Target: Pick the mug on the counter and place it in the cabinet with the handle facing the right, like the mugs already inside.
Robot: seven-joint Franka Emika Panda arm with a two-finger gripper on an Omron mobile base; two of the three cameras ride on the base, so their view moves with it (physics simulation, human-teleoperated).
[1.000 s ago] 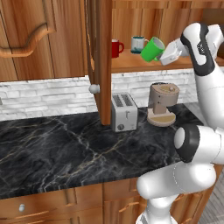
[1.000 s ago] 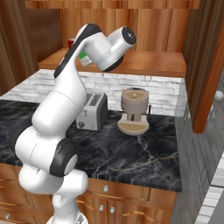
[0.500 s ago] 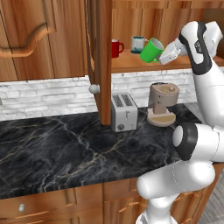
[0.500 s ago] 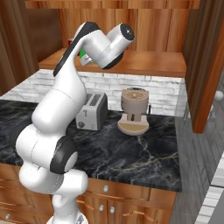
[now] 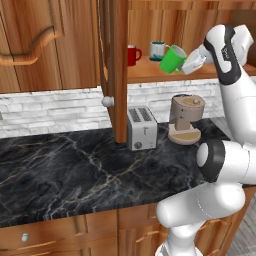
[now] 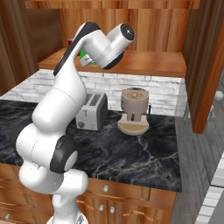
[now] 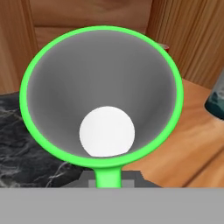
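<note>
The green mug [image 5: 172, 59] hangs tilted in the air just in front of the cabinet shelf [image 5: 150, 73], its mouth turned toward my hand. My gripper [image 5: 187, 64] is shut on it from the right. In the hand view I look straight into the mug [image 7: 103, 87], with the green handle [image 7: 107, 176] at the bottom, between my fingers. Inside the cabinet stand the red mug [image 5: 132, 54] and the teal mug [image 5: 158, 50], left of and behind the green one. A sliver of green mug [image 6: 83, 57] peeks from behind my arm in the right base view. The black counter [image 5: 70, 170] lies below.
The open cabinet door [image 5: 113, 70] with its pale knob [image 5: 107, 101] hangs left of the shelf. A toaster [image 5: 141, 129] and a brown coffee machine [image 5: 185, 119] stand on the counter under the shelf. The teal mug [image 7: 216, 97] sits close at the hand view's right edge.
The green mug has drifted slightly left and down toward the shelf with the gripper. The jaws stay shut on it.
</note>
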